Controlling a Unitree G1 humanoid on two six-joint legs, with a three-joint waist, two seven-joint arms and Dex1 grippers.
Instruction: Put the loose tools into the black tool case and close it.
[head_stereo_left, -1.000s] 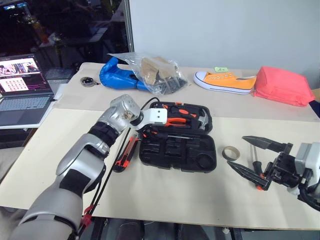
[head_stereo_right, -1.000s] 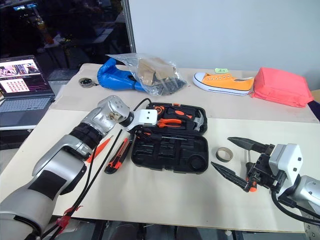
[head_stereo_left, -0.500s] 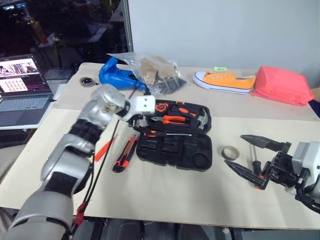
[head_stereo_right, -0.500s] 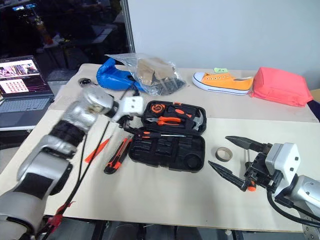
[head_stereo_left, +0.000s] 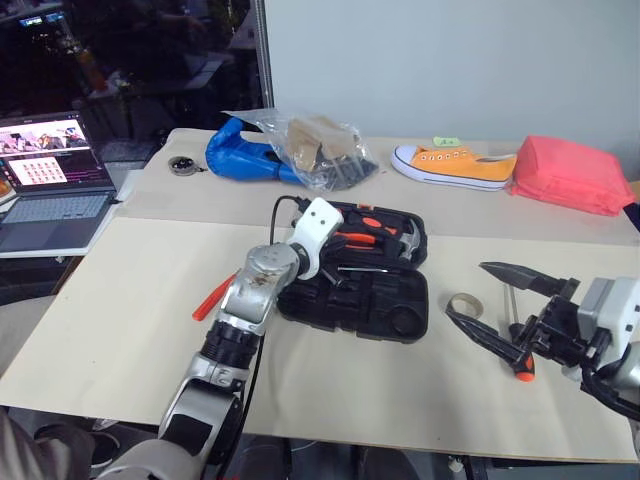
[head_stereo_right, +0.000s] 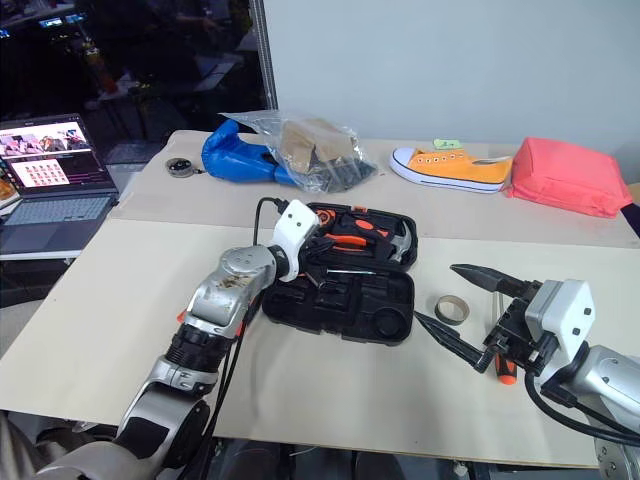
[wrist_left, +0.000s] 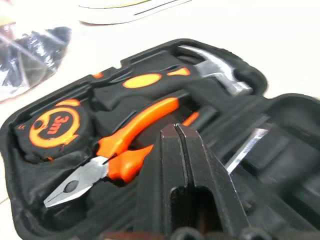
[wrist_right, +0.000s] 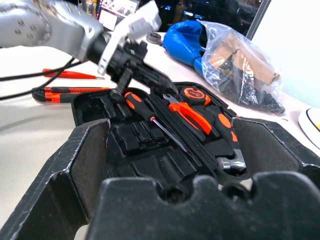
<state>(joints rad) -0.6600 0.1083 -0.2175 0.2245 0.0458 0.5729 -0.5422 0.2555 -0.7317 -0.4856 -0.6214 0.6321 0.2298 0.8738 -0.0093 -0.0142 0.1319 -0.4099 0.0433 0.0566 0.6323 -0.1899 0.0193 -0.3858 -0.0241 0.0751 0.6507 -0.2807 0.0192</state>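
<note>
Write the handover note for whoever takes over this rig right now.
Left gripper: shut, nothing seen in it, over the open black tool case.
Right gripper: open, hovering above the table right of the case.
Done: one black-and-orange screwdriver lies in the case.
Left: second screwdriver on the table by the right gripper; slim orange screwdriver and utility knife on the table left of the case. Then shut the case.

utility knife (wrist_right: 67, 92) hidden behind left arm (head views), laptop (head_stereo_left: 50, 180) edge-cropped
</note>
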